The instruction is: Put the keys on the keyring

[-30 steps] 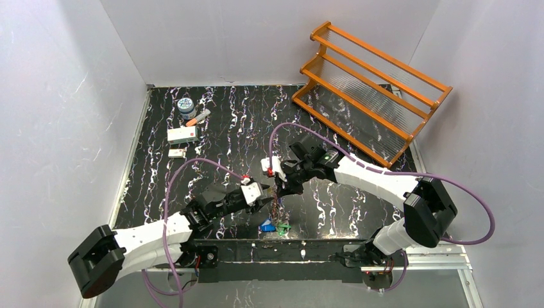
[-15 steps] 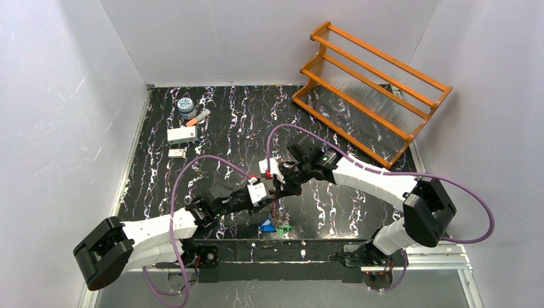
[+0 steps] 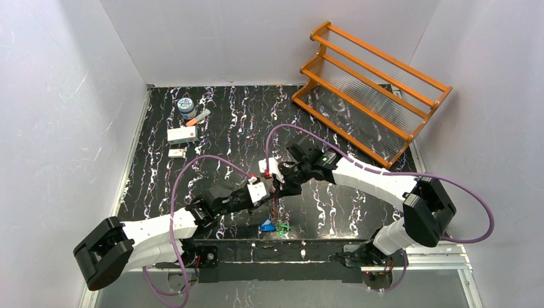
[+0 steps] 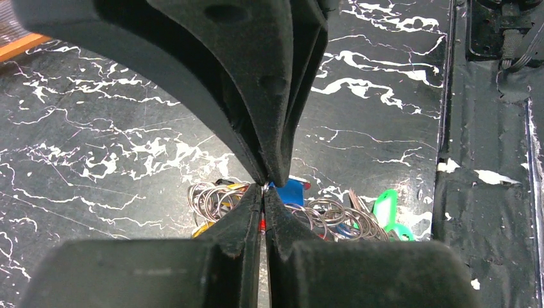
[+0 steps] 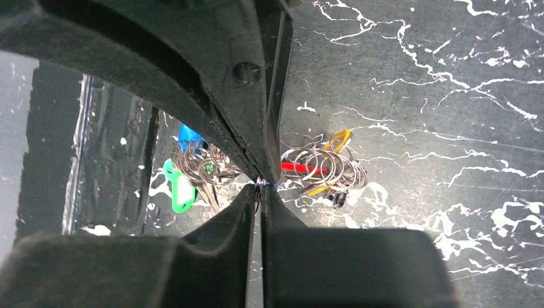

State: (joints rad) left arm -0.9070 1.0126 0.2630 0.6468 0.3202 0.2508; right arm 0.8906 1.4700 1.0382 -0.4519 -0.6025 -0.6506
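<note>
My two grippers meet tip to tip above the front middle of the black marbled table. The left gripper [image 3: 267, 191] [image 4: 264, 190] is shut on a thin silvery wire, the keyring [image 4: 265, 187]. Facing it, the right gripper [image 3: 277, 187] [image 5: 260, 187] is shut on the same wire [image 5: 258, 184]. Under the tips sits the bunch: several small steel rings [image 4: 212, 199] [image 5: 317, 165], a blue tag [image 4: 292, 192], a green tag [image 4: 385, 208] [image 5: 179, 192], a red tag [image 5: 296, 166] and a yellow one [image 5: 338, 138]. Silver keys [image 5: 208, 190] lie among them. From above, the blue tag [image 3: 266, 226] and green tag [image 3: 283, 226] show near the table's front edge.
An orange wooden rack [image 3: 372, 90] stands at the back right. At the back left are a small jar [image 3: 186, 106], an orange-tipped marker [image 3: 197, 118], a white box [image 3: 182, 134] and a small white piece [image 3: 176, 153]. The metal front rail [image 3: 301, 247] runs just below the bunch.
The left arm has reached forward and to the right until its tip meets the right gripper, and its jaws have shut on the wire. The right gripper has hardly moved.
</note>
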